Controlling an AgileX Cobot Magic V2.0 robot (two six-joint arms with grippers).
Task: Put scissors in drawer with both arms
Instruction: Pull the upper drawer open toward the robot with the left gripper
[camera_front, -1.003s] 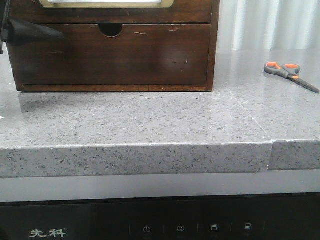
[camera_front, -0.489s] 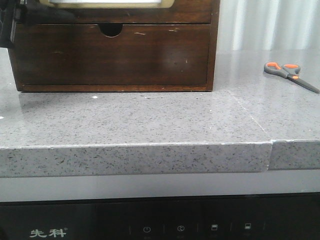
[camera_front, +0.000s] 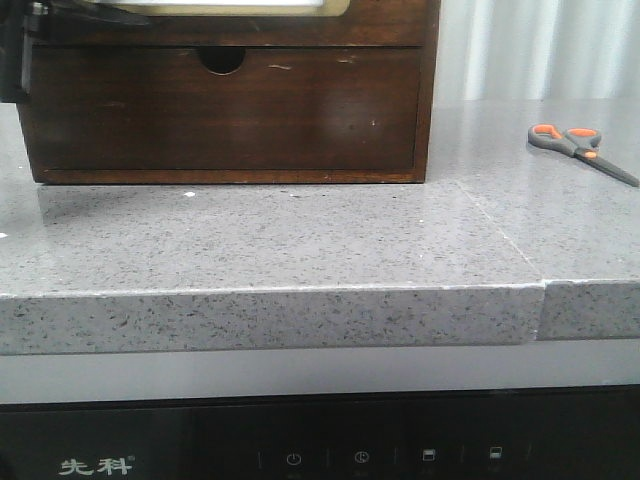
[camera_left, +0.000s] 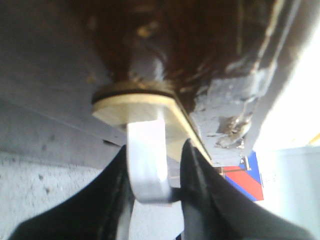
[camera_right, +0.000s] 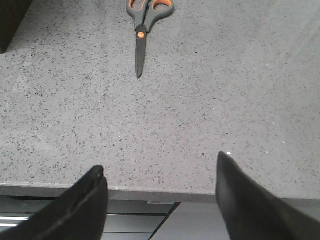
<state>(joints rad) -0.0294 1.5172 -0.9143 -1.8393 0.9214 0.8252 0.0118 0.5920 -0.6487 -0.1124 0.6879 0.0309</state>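
The scissors (camera_front: 575, 143), dark grey with orange-lined loops, lie flat on the grey counter at the far right. In the right wrist view the scissors (camera_right: 145, 20) lie ahead, blades pointing back toward my open, empty right gripper (camera_right: 160, 162), which hovers over the counter's front edge. The drawer (camera_front: 385, 25) with the cream-framed panel is the upper one of the wooden cabinet, cut off by the frame top. My left gripper (camera_left: 155, 147) is closed round the drawer's pale loop handle (camera_left: 147, 167); only a dark bit of the left arm (camera_front: 12, 55) shows at the front view's upper left.
Below it is the plain drawer (camera_front: 220, 110) with a semicircular notch. The counter (camera_front: 270, 240) has a thick front edge and a seam on the right. A black appliance panel (camera_front: 320, 450) runs below.
My left gripper has risen from the level of the notched drawer to the upper drawer and mostly left the front view. The scissors have not moved.
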